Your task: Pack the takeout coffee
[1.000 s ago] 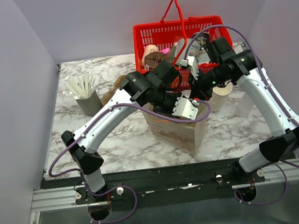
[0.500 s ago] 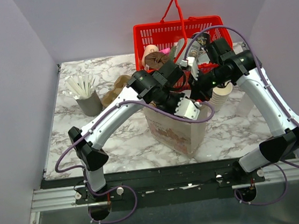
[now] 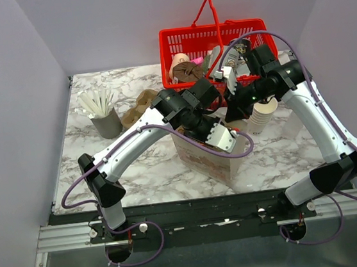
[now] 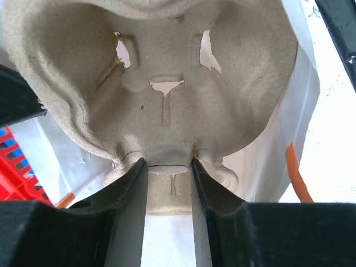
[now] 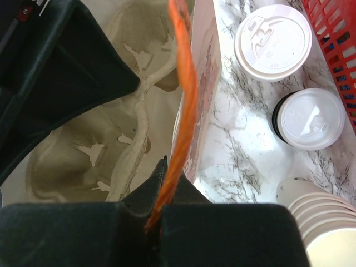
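Note:
A brown paper bag [image 3: 210,159] stands open mid-table. My left gripper [image 3: 221,136] is inside its mouth, shut on the middle tab of a pulp cup carrier [image 4: 167,83], pinched at the fingertips [image 4: 169,167]. My right gripper [image 3: 231,101] is shut on the bag's orange handle [image 5: 183,94], pinched at the jaw tips [image 5: 165,206]. The carrier [image 5: 105,156] lies inside the bag [image 5: 203,83]. Two round white lids stand on the marble beside the bag, one plain [image 5: 272,41] and one dark-rimmed [image 5: 310,118]. From straight above I cannot tell which is the takeout coffee.
A red basket [image 3: 175,43] of items stands at the back. A stack of lidless white cups [image 3: 262,116] is right of the bag, also in the right wrist view [image 5: 320,222]. A grey holder of stirrers [image 3: 104,119] and more pulp carriers [image 3: 140,105] are at the left.
My left gripper has sunk a little lower into the bag with the carrier, and its elbow has shifted. The right gripper has held the handle still.

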